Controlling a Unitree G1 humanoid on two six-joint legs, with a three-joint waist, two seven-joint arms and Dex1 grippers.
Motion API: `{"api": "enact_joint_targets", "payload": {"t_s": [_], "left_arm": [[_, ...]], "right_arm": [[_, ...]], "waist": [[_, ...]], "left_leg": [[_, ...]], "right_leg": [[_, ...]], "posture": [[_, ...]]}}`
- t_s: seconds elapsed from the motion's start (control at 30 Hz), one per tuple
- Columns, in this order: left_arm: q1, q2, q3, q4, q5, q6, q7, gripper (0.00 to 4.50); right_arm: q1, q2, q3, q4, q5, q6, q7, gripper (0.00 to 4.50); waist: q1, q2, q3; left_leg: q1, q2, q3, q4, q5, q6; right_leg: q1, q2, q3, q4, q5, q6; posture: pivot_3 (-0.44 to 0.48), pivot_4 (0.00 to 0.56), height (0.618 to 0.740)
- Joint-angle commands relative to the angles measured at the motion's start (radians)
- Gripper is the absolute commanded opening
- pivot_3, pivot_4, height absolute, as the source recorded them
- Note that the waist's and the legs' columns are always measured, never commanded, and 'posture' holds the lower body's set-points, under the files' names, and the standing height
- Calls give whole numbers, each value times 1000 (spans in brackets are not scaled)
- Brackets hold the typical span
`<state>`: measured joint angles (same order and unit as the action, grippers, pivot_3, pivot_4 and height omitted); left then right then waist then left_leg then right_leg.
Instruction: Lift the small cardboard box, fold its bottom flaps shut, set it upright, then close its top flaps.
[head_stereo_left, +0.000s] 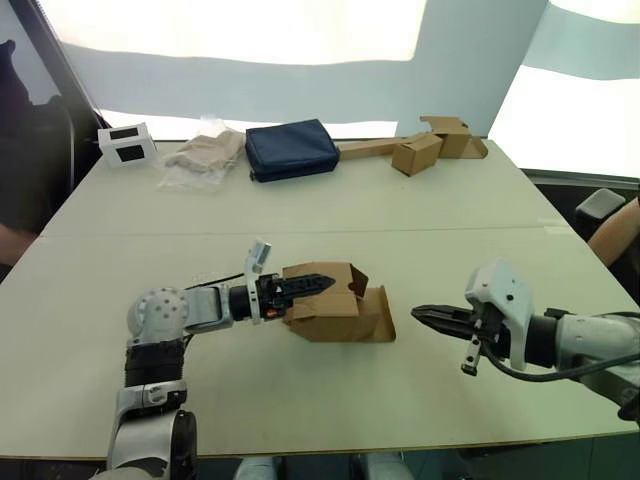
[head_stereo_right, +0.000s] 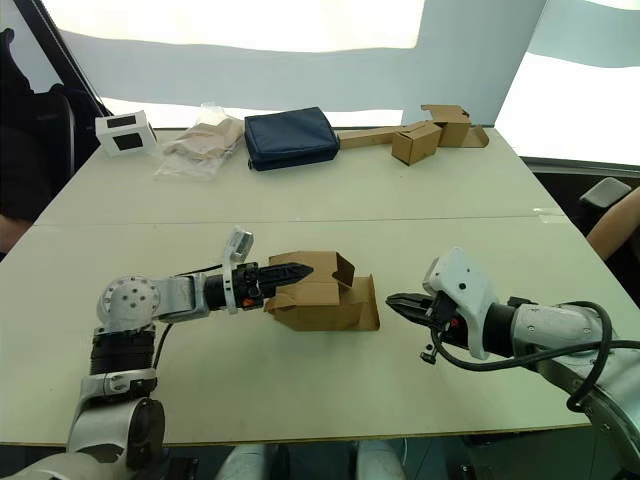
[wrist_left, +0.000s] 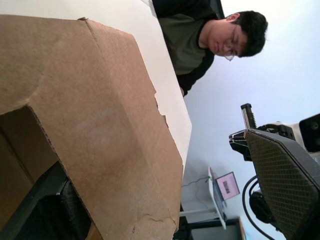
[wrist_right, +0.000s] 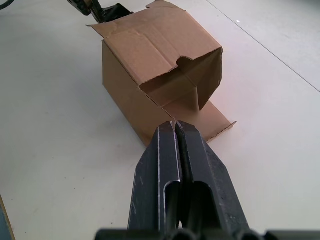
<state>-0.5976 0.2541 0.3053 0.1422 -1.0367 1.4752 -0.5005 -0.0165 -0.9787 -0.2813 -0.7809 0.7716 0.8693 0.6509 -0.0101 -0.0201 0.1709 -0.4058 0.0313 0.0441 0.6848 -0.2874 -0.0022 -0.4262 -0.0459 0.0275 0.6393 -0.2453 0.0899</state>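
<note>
Near the counter's (head_stereo_left: 120, 300) front edge, mid-way btwn both arms, the small cardboard box (head_stereo_left: 335, 305) lies on its side, one flap flat on the surface toward the right gripper (head_stereo_left: 418, 315). Left gripper (head_stereo_left: 325, 282) reaches into the box's other end, one finger inside, one over the top panel; jaws still wide open around that panel. Right gripper hovers just beside the flap, not touching, jaws pressed together, empty.
</note>
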Motion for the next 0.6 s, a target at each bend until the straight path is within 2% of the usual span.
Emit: {"api": "enact_joint_targets", "payload": {"t_s": [0.03, 0.13, 0.3, 0.33, 0.47, 0.6], "left_arm": [[-9, -12, 30, -25, -29, 12, 20, 3327], [-11, -22, 37, -27, -30, 19, 39, 2278], [-19, -41, 54, -34, -34, 32, 67, 268], [-20, -43, 58, -36, -36, 36, 72, 40], [-32, -30, 73, -95, -61, 25, 76, 40], [-3, 43, 20, -275, -57, -59, -18, 40]], "right_arm": [[-7, 2, -27, -25, 15, -2, -4, 0], [-9, 1, -26, -24, 15, -3, -3, 0], [-14, -1, -23, -22, 16, -2, -2, 0], [-15, -2, -23, -22, 16, -1, -1, 0], [-25, 2, -24, -21, 23, -1, -6, 0], [-54, 33, -31, -3, 32, -13, -37, 0]], "waist": [[0, 0, 0], [1, 0, 0], [0, 0, 0], [0, 0, 0], [0, 0, 0], [-2, 0, 0]], "left_leg": [[0, 0, 0, 0, 0, 0], [0, 0, 0, 0, 0, 0], [0, 0, 0, 0, 0, 0], [0, 0, 0, 0, 0, 0], [0, 0, 0, 0, 0, 0], [0, 0, 0, 0, 0, 0]], "right_leg": [[0, 0, 0, 0, 0, 0], [0, 0, 0, 0, 0, 0], [0, 0, 0, 0, 0, 0], [0, 0, 0, 0, 0, 0], [0, 0, 0, 0, 0, -1], [0, 0, 0, 0, 0, -1]], "posture": [[0, 150, 740], [0, 150, 740], [0, 150, 740], [0, 150, 740], [0, 150, 740], [0, 150, 740]]}}
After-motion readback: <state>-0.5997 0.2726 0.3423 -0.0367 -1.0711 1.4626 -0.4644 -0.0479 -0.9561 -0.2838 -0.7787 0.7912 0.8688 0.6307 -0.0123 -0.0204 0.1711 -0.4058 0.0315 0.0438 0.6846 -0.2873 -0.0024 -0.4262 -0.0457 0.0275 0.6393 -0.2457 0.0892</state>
